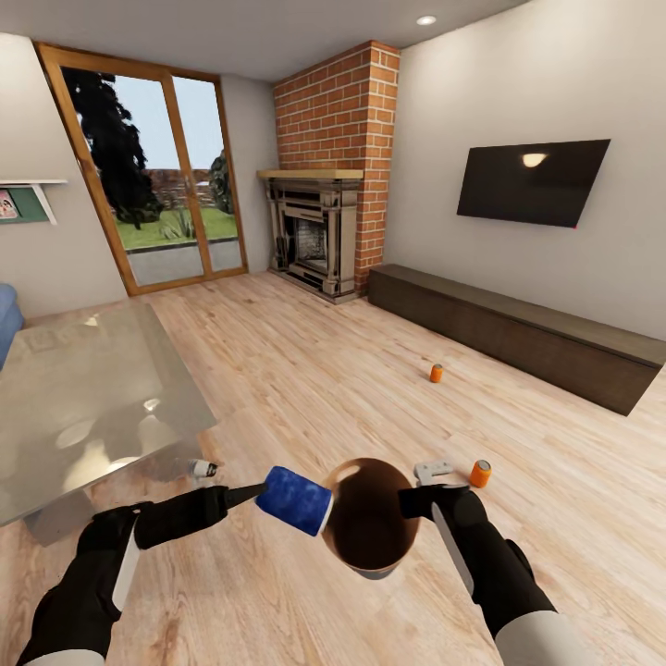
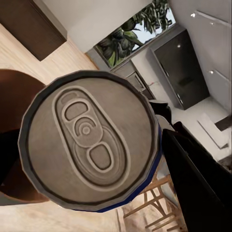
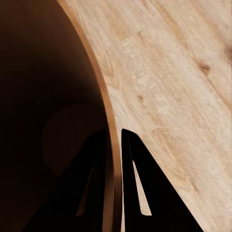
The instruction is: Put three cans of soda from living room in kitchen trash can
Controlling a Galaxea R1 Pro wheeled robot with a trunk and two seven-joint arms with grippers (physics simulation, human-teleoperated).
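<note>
Over the living room floor, our left gripper (image 1: 248,495) clamps a blue can (image 1: 296,500) beside the bin (image 1: 370,527). Our right gripper (image 3: 114,145) pinches its rim; two orange cans (image 1: 480,474) (image 1: 436,373) stand apart.

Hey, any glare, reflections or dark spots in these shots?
Head view: ceiling light reflects off the television, and the table top shows bright patches. Right wrist view: the bin inside is nearly black. Left wrist view: the can top is evenly lit.

I can read no text anywhere. The can top (image 2: 89,140) before me is bare metal, without letters or numbers.
</note>
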